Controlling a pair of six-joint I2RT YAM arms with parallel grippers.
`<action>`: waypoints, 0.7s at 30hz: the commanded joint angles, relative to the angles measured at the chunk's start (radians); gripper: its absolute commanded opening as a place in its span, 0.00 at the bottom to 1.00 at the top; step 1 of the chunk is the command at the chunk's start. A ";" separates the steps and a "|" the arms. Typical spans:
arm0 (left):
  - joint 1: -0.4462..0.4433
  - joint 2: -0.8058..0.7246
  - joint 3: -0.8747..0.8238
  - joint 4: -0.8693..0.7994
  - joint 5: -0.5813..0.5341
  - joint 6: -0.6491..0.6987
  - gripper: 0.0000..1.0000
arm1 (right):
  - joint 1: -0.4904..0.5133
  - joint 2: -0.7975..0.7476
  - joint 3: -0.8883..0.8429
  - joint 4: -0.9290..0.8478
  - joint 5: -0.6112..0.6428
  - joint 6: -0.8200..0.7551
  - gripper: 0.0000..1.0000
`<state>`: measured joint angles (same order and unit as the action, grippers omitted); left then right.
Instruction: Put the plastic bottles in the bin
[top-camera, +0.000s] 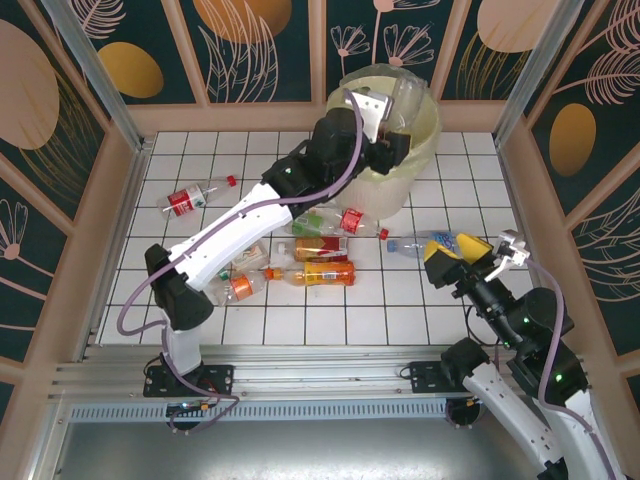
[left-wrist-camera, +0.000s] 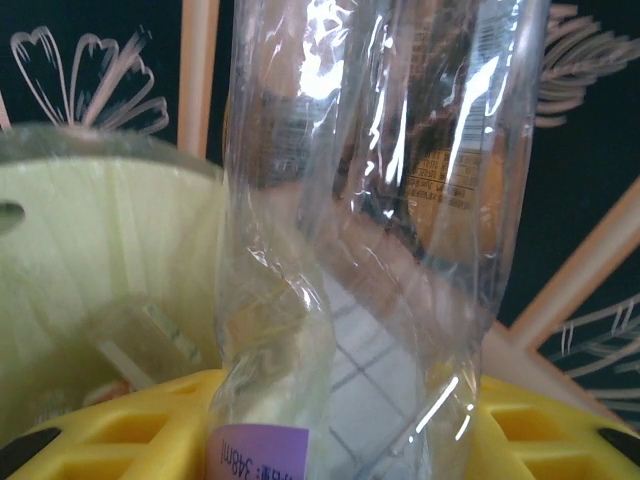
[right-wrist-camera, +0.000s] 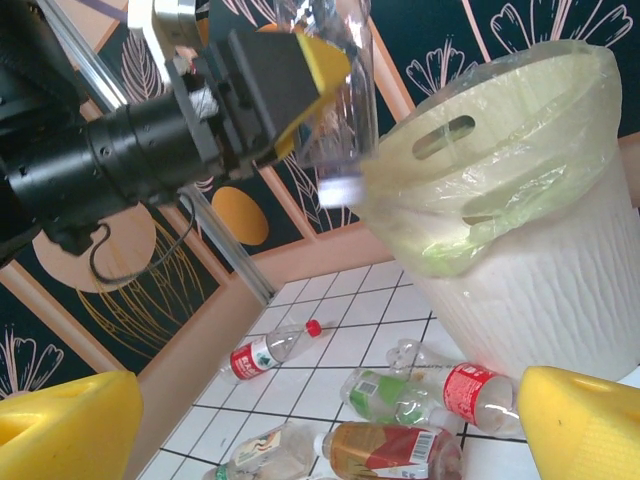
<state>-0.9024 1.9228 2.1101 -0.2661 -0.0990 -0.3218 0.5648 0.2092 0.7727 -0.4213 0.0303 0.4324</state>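
My left gripper (top-camera: 395, 135) is shut on a crumpled clear plastic bottle (top-camera: 408, 100) with a purple label, held above the rim of the bin (top-camera: 428, 150), a white bucket lined with a pale yellow-green bag. The left wrist view has that bottle (left-wrist-camera: 380, 200) upright between the yellow fingers (left-wrist-camera: 140, 420), with the bin (left-wrist-camera: 90, 230) behind. My right gripper (top-camera: 458, 252) stands open and holds nothing, high above a blue-labelled bottle (top-camera: 425, 243). Several more bottles lie on the tiles: red-labelled (top-camera: 195, 197), orange (top-camera: 320, 272), amber (top-camera: 320, 248), green-labelled (top-camera: 315, 224).
The white tiled floor (top-camera: 300, 320) is fenced by peach walls (top-camera: 120, 200) and metal posts. From the right wrist, the bin (right-wrist-camera: 520, 200) stands at the right, with bottles (right-wrist-camera: 390, 395) along its foot and a red-capped bottle (right-wrist-camera: 268, 350) towards the left wall.
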 joint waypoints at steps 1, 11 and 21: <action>0.028 0.052 0.099 0.092 -0.027 -0.024 0.51 | 0.007 -0.001 -0.009 0.054 0.015 -0.017 0.97; 0.113 0.190 0.212 0.192 -0.033 -0.049 0.51 | 0.007 0.040 0.043 0.033 0.050 -0.009 0.97; 0.173 0.340 0.283 0.206 -0.042 -0.080 0.51 | 0.007 0.072 0.057 0.017 0.034 0.005 0.97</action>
<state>-0.7380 2.2417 2.3573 -0.1009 -0.1219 -0.3840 0.5648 0.2714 0.8059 -0.4187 0.0631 0.4290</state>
